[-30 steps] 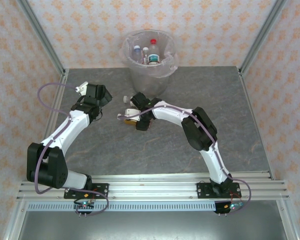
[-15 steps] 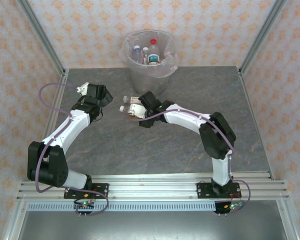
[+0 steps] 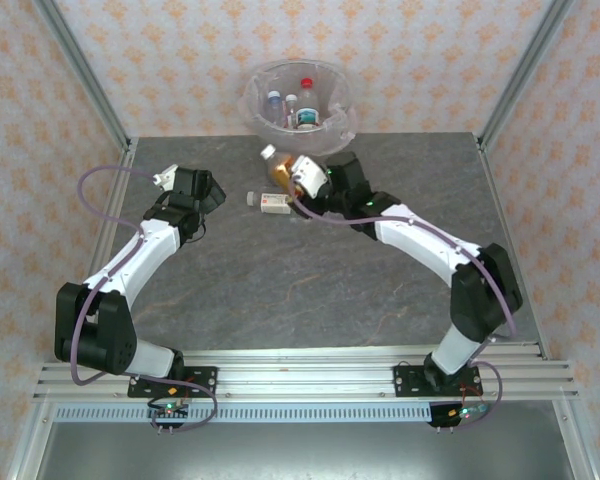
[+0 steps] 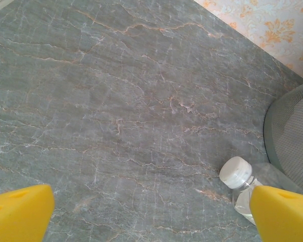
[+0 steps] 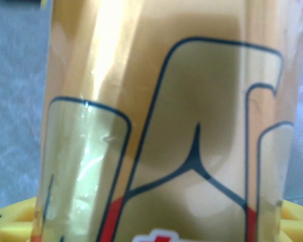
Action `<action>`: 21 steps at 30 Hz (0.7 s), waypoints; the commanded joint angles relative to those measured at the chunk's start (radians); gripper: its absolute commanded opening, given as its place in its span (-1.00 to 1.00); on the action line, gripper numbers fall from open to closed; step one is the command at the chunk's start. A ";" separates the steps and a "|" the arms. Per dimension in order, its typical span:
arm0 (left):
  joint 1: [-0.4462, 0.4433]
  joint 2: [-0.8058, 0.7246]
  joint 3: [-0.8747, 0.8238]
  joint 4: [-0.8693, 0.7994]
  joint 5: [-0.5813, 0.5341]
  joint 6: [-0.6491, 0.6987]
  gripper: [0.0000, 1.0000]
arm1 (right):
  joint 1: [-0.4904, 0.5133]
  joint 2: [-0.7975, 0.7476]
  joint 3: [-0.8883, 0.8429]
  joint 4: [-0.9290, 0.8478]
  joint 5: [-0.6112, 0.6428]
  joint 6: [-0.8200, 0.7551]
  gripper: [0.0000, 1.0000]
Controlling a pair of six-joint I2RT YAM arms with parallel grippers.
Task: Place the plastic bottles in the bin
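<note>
Grey marbled tabletop [image 3: 280,300] is bearing the bin [image 3: 252,112] at its far edge, just beyond the right gripper [image 3: 299,180], which is clenching an amber-labelled bottle [image 3: 283,169]; the left gripper [image 4: 151,217] is hanging released.

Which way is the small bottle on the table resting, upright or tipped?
Tipped: the bottle lies flat on the table, white cap pointing sideways.

the right arm [image 3: 420,240] stretches far forward and to the left from its base, elbow out to the right. its gripper [image 3: 298,180] has its fingers [image 5: 10,222] clamped on an amber-labelled bottle [image 3: 282,166]. the left arm [image 3: 140,250] is bent, forearm angled forward. its gripper [image 4: 151,214] faces down at the desk [image 4: 116,101], fingers [image 4: 20,212] spread wide apart.
</note>
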 commanded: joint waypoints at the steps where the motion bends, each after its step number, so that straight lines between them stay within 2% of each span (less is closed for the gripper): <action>1: 0.009 -0.008 0.022 -0.030 -0.001 0.000 1.00 | -0.031 -0.053 0.003 0.193 -0.101 0.091 -0.21; 5: 0.009 -0.008 0.021 -0.032 -0.001 -0.002 1.00 | -0.061 -0.028 0.064 0.245 -0.112 0.124 -0.23; 9: 0.009 -0.014 0.010 -0.030 -0.002 -0.006 1.00 | -0.075 0.055 0.191 0.251 -0.044 0.169 -0.23; 12: 0.009 -0.017 0.002 -0.027 -0.004 -0.008 1.00 | -0.076 0.137 0.330 0.197 0.052 0.228 -0.23; 17: 0.009 -0.007 0.004 -0.007 0.044 0.030 1.00 | -0.081 0.286 0.528 0.181 0.316 0.281 -0.22; 21: 0.009 0.010 0.008 0.032 0.154 0.085 1.00 | -0.094 0.395 0.713 0.097 0.377 0.300 -0.20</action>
